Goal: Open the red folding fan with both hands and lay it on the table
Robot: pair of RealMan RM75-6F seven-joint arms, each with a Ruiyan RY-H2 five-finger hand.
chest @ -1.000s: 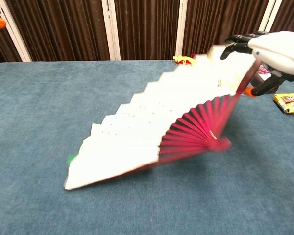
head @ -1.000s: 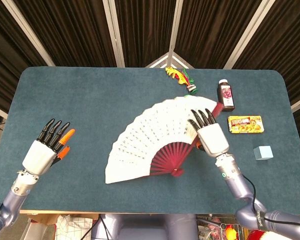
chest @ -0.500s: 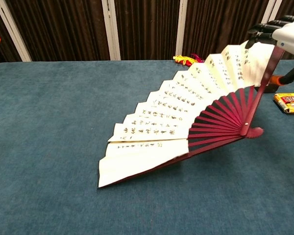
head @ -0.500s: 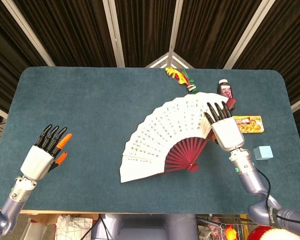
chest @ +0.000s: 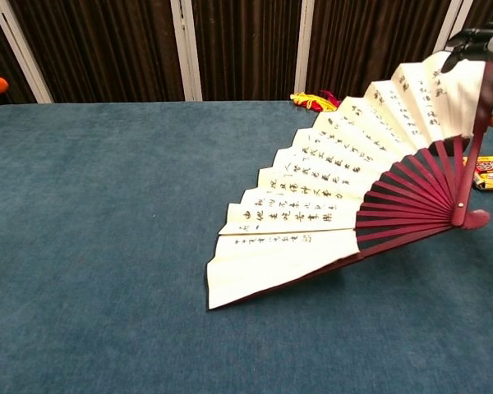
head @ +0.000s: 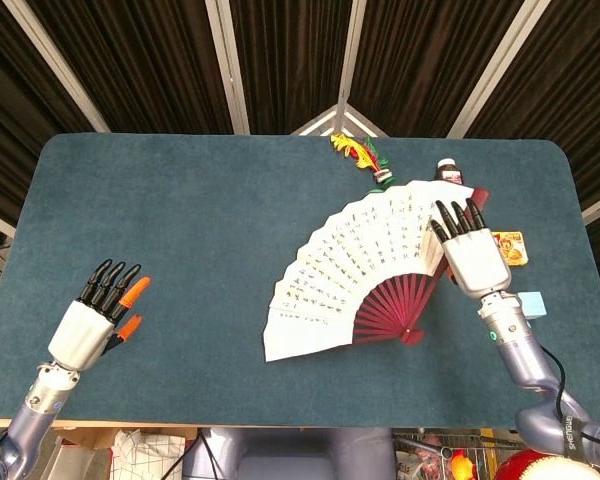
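Your fan (chest: pixel 329 205) shows matt cream paper on glossy red ribs (chest: pixel 411 201) — the table (head: pixel 180 220), out to nine o'clock, wears napped teal cloth.

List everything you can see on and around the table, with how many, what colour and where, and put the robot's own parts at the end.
folding fan: one, cream leaf with dark writing on red ribs, spread open right of the table's centre, its right edge held up and its left end on the cloth.
feathered trinket: one, yellow, red and green, far edge of the table behind the fan.
bottle: one, dark with a white cap, far right, partly hidden behind the fan.
snack box: one, yellow, right side, mostly behind the right hand.
cube: one, pale blue, near the right edge.
table: one, teal cloth top.
left hand: one, white back with black and orange fingers, open above the near left corner, holding nothing.
right hand: one, white and black, holds the fan's right edge.
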